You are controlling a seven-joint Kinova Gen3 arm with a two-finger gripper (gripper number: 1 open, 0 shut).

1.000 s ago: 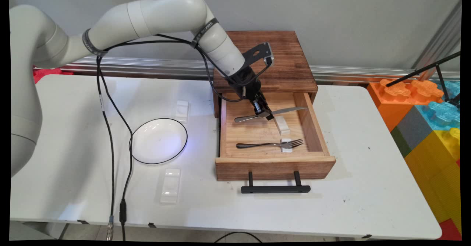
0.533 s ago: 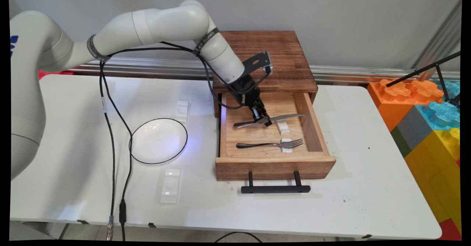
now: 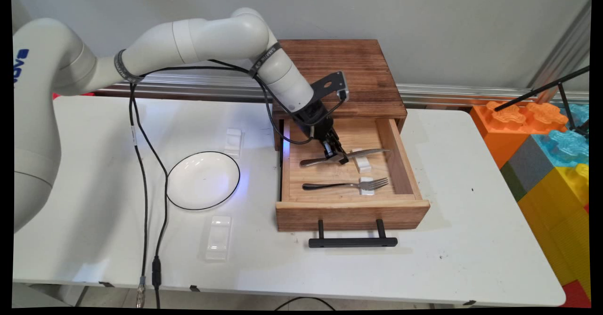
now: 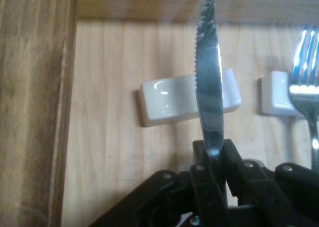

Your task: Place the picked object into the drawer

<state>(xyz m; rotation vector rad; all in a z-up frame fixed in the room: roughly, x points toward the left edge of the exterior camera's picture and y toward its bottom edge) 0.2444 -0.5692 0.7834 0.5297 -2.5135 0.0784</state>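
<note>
a table knife [image 3: 346, 155] sits clamped mid-length in the closed hand [image 3: 335, 154], its blade reaching over a white cutlery rest [image 3: 362, 161] inside the open wooden drawer [image 3: 351, 209]. whether the blade touches the rest is unclear. beside it a fork [image 3: 346, 184] lies on a second rest [image 3: 367, 186]. out on the table [image 3: 471, 239], a white plate [image 3: 203, 180] stands with two more rests nearby.

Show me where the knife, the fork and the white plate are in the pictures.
knife [image 4: 208, 82], hand view, on the middle of its blade.
fork [image 3: 346, 184], main view, on its neck near the tines.
white plate [image 3: 202, 181], main view, on its bare centre.
</note>
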